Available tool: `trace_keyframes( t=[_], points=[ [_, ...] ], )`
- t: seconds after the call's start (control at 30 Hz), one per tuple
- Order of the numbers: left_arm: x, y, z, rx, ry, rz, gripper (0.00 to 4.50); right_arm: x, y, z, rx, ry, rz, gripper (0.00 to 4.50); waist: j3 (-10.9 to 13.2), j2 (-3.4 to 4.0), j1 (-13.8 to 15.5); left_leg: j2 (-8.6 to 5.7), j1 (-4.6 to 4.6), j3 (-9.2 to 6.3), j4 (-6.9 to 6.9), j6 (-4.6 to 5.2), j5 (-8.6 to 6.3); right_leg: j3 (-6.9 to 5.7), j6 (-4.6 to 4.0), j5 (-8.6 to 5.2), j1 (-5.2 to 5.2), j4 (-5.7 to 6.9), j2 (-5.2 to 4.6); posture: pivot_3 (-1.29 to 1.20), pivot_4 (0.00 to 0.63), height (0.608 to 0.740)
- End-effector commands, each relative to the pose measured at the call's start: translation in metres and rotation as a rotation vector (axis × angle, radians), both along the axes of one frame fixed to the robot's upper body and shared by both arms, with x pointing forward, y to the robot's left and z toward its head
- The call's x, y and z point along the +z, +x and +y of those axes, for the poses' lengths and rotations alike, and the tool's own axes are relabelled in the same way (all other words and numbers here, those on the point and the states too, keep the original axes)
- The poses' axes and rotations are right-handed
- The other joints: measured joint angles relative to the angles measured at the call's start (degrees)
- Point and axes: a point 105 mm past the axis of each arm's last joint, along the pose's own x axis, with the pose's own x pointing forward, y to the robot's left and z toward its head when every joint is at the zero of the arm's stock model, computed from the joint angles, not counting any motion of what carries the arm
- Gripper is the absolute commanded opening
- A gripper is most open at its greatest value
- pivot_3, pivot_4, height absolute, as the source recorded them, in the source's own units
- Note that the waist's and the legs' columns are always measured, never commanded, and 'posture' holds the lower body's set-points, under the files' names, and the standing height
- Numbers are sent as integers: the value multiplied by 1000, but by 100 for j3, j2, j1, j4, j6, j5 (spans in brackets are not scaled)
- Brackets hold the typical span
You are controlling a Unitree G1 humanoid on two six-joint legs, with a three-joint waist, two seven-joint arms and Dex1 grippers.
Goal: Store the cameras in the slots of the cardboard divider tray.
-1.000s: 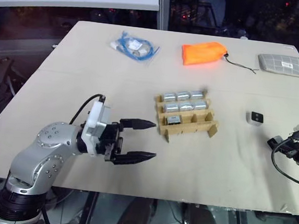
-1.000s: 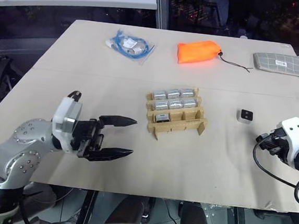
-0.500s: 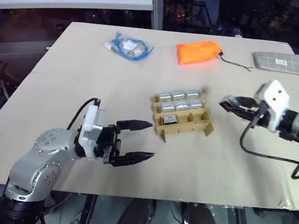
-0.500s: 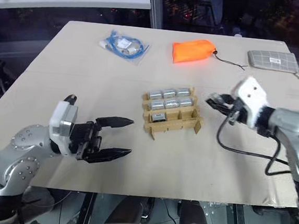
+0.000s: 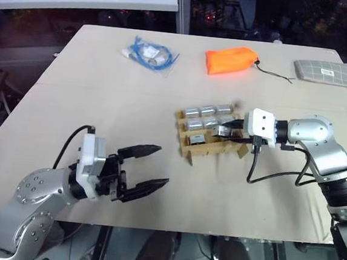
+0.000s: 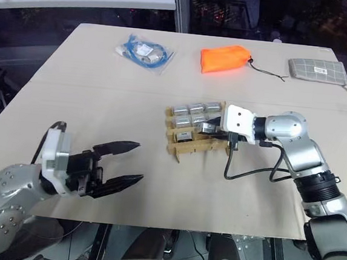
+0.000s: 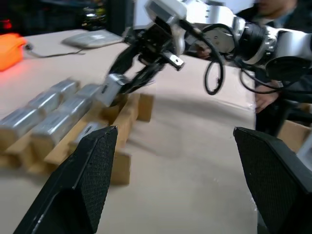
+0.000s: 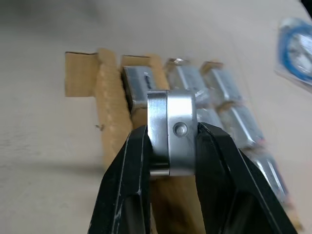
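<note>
Right end effector clamps silver boxy camera over brown tray.

L gripper jaws spread, idle; R gripper clamped, arm prob. angled down.

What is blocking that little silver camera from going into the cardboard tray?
Nothing visible. The right gripper holds the camera just above the cardboard divider tray, over its near row. Other cameras sit in the farther rows, apart from that spot. The left gripper hovers open, well off to the side.
</note>
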Motion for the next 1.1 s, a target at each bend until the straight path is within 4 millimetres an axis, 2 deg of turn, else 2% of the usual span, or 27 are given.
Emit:
trace_keyframes(
  t=[0.03, 0.33, 0.6, 0.63, 0.7, 0.8, 1.0, 1.1],
  points=[
    [10, -7, -2, 20, 1, -61, 3967, 11, 2, 8, 52, 5, -55, 707, 0, 0, -6, 0, 0, 2, 0, 0, 0, 2, 0, 0, 0, 0, 0, 0, 150, 740],
    [11, -11, -3, 46, 5, -68, 3967, -3, 9, 7, 79, -56, -53, 707, 0, 0, -8, 0, 3, 1, -1, -1, 0, 0, -1, 0, 0, 1, 2, 0, 150, 740],
    [11, -9, -3, 43, 3, -73, 3967, -15, 2, 4, 150, -130, 5, 707, 0, 1, 3, 0, 2, 0, -3, -1, 0, -1, -1, 0, 0, -2, 2, 0, 150, 740],
    [12, -8, -3, 41, 3, -74, 3967, -16, 2, 4, 157, -137, 14, 1507, 0, 1, 4, 0, 2, 0, -4, -2, 0, -1, -1, 0, 0, -2, 2, 0, 150, 740],
    [12, -8, -4, 38, 3, -76, 3967, -14, 3, 5, 153, -124, 5, 2124, 0, 1, -1, 0, 2, 0, -7, -2, 1, -1, -1, 0, 0, -3, 2, 0, 150, 740],
    [13, -8, -5, 34, 1, -79, 3967, 3, 9, 2, 74, -56, -64, 3546, 1, 2, -6, 0, 2, 1, -8, -2, 0, 1, -1, 0, -1, -2, 2, 0, 150, 740],
    [16, -4, -12, -1, -18, -93, 3967, 44, -2, -32, -169, 109, -42, 3546, 0, 2, 79, -3, -5, -8, -9, -1, -1, -5, -2, 0, -3, -4, -3, 0, 150, 740],
    [14, 2, -13, -14, -23, -85, 3967, 44, -20, -42, -220, 106, -40, 3546, -1, 3, 137, -3, -1, -5, -10, 2, -3, -2, -2, 0, -2, -5, -3, 0, 150, 740]
  ],
)
